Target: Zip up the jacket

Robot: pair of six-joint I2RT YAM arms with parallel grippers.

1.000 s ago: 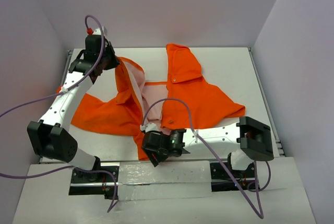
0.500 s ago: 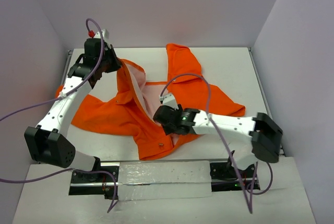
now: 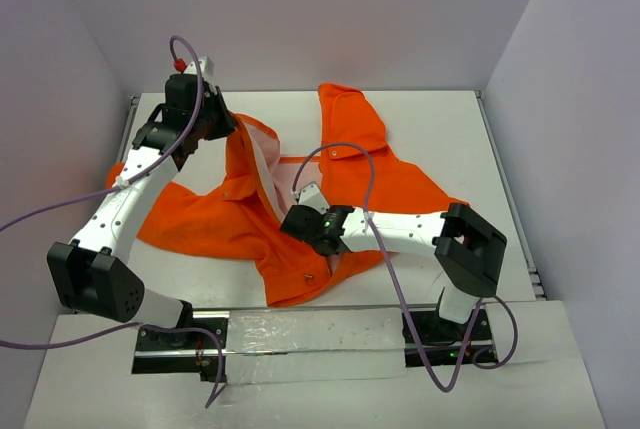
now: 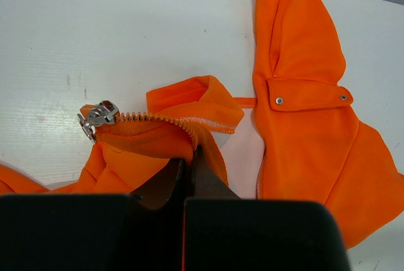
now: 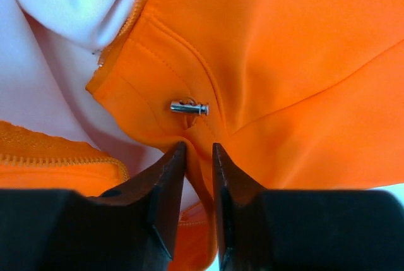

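Note:
The orange jacket (image 3: 390, 184) lies spread open on the white table, its pale lining (image 3: 300, 184) showing in the middle. My left gripper (image 3: 222, 121) is shut on the jacket's left front edge at the far left; in the left wrist view its jaws pinch the zipper tape (image 4: 164, 126), and the silver zipper slider (image 4: 96, 118) sits at the tape's end. My right gripper (image 3: 300, 224) is part open around a fold of orange fabric (image 5: 201, 157) near the jacket's bottom middle. A small metal toggle (image 5: 188, 107) sits just above its fingertips.
Purple cables loop over both arms. The table's near edge (image 3: 320, 304) runs just below the jacket hem. White walls close in the left, back and right sides. A flap pocket with snaps (image 4: 309, 94) lies on the right panel.
My right gripper moved from the near edge up and right over the jacket, dragging the lower hem fold with it. My left gripper stayed on the left front edge, shifting slightly.

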